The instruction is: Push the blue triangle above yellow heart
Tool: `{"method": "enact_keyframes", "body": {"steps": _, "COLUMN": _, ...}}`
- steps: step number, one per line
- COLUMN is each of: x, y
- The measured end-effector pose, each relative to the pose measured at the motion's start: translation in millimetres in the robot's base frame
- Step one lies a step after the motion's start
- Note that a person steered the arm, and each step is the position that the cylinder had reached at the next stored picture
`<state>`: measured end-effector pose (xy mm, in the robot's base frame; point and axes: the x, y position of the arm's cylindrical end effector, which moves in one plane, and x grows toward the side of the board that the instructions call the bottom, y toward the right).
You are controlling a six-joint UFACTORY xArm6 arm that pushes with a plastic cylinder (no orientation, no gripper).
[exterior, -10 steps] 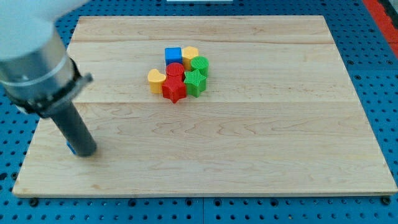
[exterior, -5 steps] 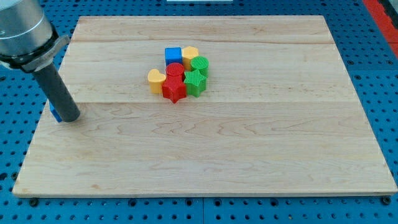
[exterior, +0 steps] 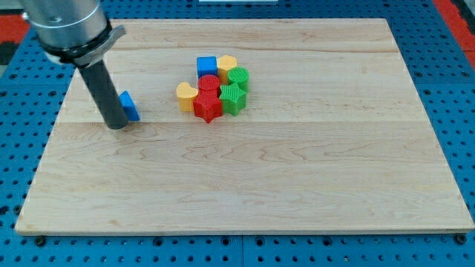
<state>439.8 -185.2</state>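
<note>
The blue triangle (exterior: 129,105) lies on the wooden board (exterior: 245,193) at the view's left, partly hidden by my rod. My tip (exterior: 116,124) touches the board right against the triangle's lower left side. The yellow heart (exterior: 186,96) sits to the triangle's right, at the left edge of a cluster of blocks, with a clear gap between it and the triangle.
The cluster holds a blue cube (exterior: 206,66), a second yellow block (exterior: 226,65), a red round block (exterior: 209,83), a red star (exterior: 208,107), a green star (exterior: 233,97) and a green round block (exterior: 239,77).
My tip has moved up along the board's left side and then right, pushing the blue triangle from the lower left towards the yellow heart. The cluster has not moved.
</note>
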Motion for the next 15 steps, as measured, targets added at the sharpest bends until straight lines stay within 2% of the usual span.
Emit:
{"method": "enact_keyframes", "body": {"steps": 1, "x": -29.6, "y": -33.7}}
{"method": "enact_keyframes", "body": {"steps": 2, "x": -38.4, "y": -23.0}}
{"method": "enact_keyframes", "body": {"steps": 3, "x": -29.0, "y": 0.1}}
{"method": "enact_keyframes", "body": {"steps": 4, "x": -14.5, "y": -3.6}}
{"method": "enact_keyframes", "body": {"steps": 8, "x": -69.6, "y": 56.3}}
{"method": "enact_keyframes", "body": {"steps": 9, "x": -67.2, "y": 59.4}}
{"method": "enact_keyframes", "body": {"steps": 10, "x": -78.0, "y": 8.0}}
{"method": "enact_keyframes", "body": {"steps": 11, "x": -116.0, "y": 12.2}}
{"method": "enact_keyframes", "body": {"steps": 12, "x": -119.8, "y": 54.0}}
{"method": "enact_keyframes", "body": {"steps": 14, "x": -98.8, "y": 74.2}}
{"method": "enact_keyframes", "body": {"steps": 15, "x": -102.8, "y": 76.3}}
